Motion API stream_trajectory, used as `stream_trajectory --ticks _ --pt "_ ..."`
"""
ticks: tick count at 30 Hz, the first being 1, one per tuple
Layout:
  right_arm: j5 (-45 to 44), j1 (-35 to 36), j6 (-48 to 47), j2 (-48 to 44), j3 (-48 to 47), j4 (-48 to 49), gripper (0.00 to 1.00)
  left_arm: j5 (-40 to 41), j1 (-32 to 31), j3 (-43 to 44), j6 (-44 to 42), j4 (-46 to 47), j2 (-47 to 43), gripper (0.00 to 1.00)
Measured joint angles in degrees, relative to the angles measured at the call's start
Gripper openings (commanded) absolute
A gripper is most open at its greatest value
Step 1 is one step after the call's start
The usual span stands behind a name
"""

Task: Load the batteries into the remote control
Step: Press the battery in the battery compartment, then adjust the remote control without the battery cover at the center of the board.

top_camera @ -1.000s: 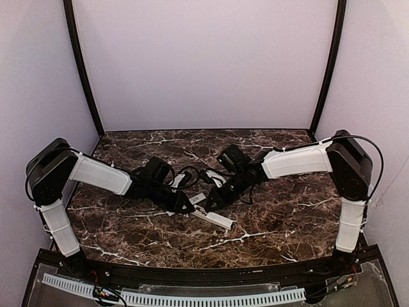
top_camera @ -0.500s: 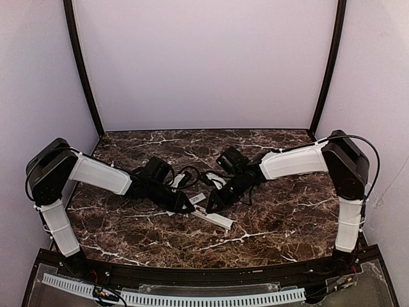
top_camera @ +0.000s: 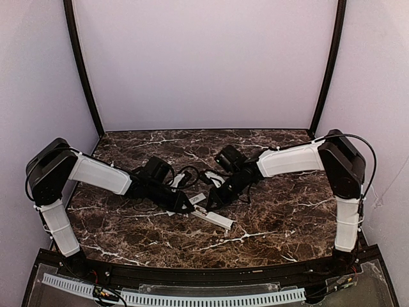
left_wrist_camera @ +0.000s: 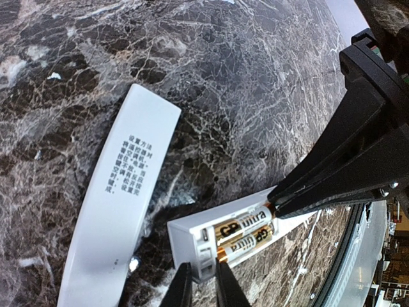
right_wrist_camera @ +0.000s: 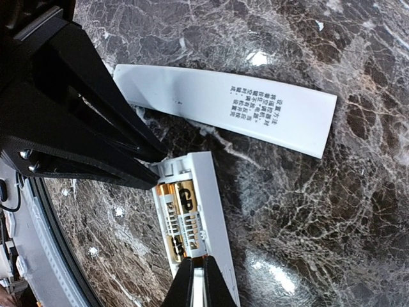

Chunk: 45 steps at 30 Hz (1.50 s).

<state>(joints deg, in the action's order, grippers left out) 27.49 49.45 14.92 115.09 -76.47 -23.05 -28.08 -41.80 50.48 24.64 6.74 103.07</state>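
The white remote control [top_camera: 214, 219] lies on the marble between both arms, back side up, its compartment open. Two gold batteries [left_wrist_camera: 246, 233] sit side by side inside it. My left gripper [left_wrist_camera: 202, 263] is slightly open, its tips against one short end of the remote control [left_wrist_camera: 192, 246]. My right gripper [right_wrist_camera: 198, 258] is shut, its tips touching the far end of the batteries [right_wrist_camera: 182, 217]. In the top view the left gripper [top_camera: 190, 206] and the right gripper [top_camera: 208, 204] almost meet over the remote.
A thin flat white strip with printed text [left_wrist_camera: 124, 204] lies on the marble just behind the remote, also visible as the strip [right_wrist_camera: 223, 105]. Black cables trail behind the grippers [top_camera: 192, 176]. Dark marble table [top_camera: 287, 211], walled at the back and sides.
The right gripper's jaws have closed the last bit and its arm has edged slightly left. The left arm and the remote have not visibly moved.
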Motion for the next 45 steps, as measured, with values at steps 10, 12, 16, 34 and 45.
stream_trajectory --ticks 10,12,16,34,45 --pt "-0.4 0.3 -2.1 2.1 -2.5 -0.5 0.04 0.0 0.0 0.0 0.0 0.0 0.0 0.13" --pt "-0.9 0.5 -2.6 2.5 -3.1 -0.7 0.04 0.0 0.1 0.0 0.0 0.0 0.0 0.13" --pt "-1.4 0.7 -3.3 2.6 -3.4 -1.2 0.04 0.0 0.1 0.0 0.0 0.0 0.0 0.13" --pt "-5.5 -1.0 -4.2 -7.1 4.4 0.6 0.50 2.6 0.9 0.6 -1.1 -0.7 -2.8 0.37" --pt "-2.9 -1.3 -1.0 -17.0 16.3 3.9 0.44 3.8 -0.2 5.2 -4.0 -4.5 -2.6 0.25"
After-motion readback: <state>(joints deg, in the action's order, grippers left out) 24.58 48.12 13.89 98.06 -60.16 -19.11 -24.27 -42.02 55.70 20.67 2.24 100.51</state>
